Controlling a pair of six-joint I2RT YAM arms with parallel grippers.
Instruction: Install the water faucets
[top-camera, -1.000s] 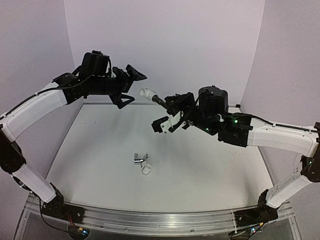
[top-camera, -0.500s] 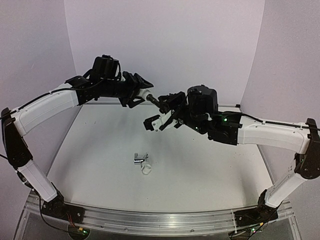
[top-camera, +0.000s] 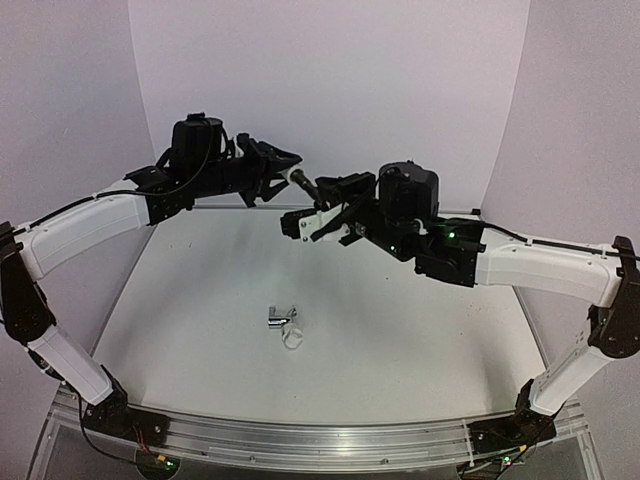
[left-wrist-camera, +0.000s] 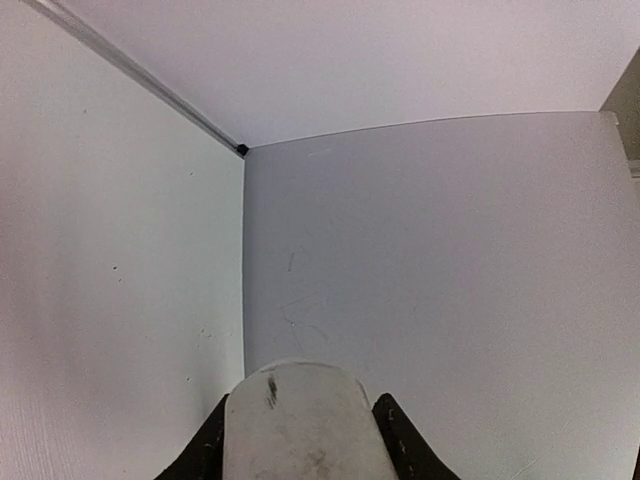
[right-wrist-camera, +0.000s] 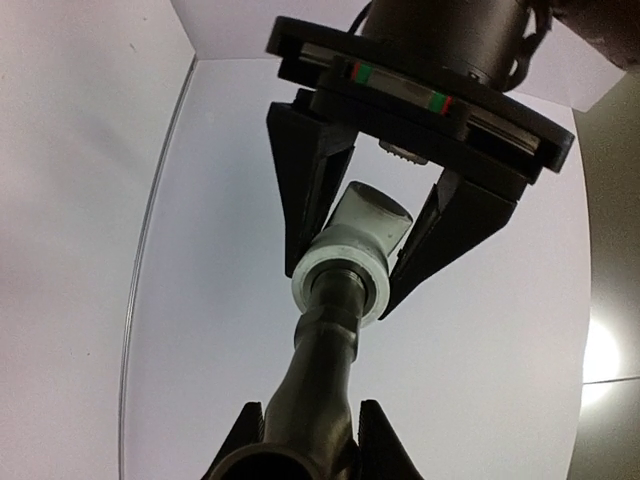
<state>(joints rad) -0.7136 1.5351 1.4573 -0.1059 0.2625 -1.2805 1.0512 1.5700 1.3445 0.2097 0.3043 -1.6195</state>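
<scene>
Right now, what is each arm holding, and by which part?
Right gripper: the black faucet, by its body end, stem forward. Left gripper: the white elbow fitting, jaws on either side of its collar.

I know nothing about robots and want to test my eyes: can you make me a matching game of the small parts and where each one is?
Things:
1. black faucet
2. white elbow fitting
3. chrome faucet

Places:
A. lying on the table
B. between the fingers of the left gripper
C. held in the right gripper

Pairs: 1-C, 2-B, 3-A
</scene>
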